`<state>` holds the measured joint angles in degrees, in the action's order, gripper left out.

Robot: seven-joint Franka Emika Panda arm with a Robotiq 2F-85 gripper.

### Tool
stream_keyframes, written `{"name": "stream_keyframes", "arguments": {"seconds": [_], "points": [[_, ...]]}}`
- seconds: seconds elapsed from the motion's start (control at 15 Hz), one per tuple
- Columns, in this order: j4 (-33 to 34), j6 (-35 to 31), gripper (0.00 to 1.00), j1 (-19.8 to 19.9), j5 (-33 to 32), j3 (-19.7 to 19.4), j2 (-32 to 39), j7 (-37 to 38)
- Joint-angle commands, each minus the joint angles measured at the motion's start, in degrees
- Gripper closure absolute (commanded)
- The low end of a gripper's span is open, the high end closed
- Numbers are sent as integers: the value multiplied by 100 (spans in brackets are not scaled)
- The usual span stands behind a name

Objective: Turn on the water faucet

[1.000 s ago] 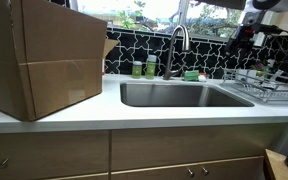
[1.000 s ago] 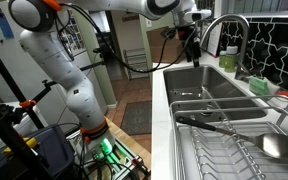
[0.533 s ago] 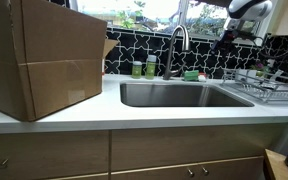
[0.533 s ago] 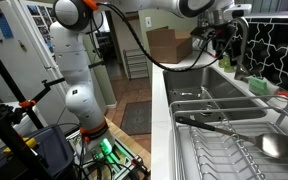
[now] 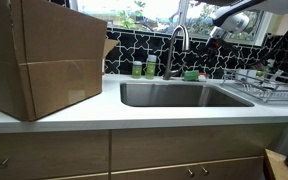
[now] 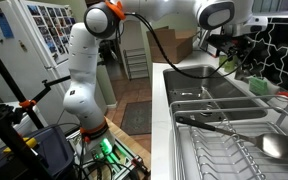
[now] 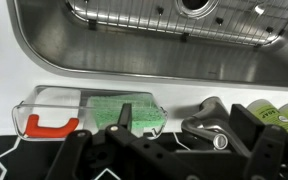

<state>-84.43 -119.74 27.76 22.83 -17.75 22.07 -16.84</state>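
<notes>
The water faucet (image 5: 177, 42) is a slim silver gooseneck tap behind the sink (image 5: 184, 96). My gripper (image 5: 216, 33) hangs just right of its arched spout, at spout height. In the wrist view my gripper (image 7: 184, 118) is open, and the faucet's metal base and lever (image 7: 206, 126) lie between the two dark fingers (image 7: 125, 118), not touched. In an exterior view the gripper (image 6: 229, 60) hangs over the sink's far side, partly hiding the faucet.
Two small green bottles (image 5: 144, 68) stand left of the faucet. A clear tray with a green sponge (image 7: 122, 108) sits beside it. A large cardboard box (image 5: 44, 55) fills the left counter. A wire dish rack (image 5: 269, 85) stands on the right.
The arm has swung from the right, over the sink, towards the faucet and come lower. The gripper now hangs close beside the spout. Nothing else moved.
</notes>
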Motion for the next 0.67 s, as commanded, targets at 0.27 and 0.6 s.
{"name": "stream_keyframes", "arguments": {"seconds": [0.27,0.6], "points": [[564,305,0,296,104,318,452,21],[1089,169,0,486,307,631,933,-97]]}}
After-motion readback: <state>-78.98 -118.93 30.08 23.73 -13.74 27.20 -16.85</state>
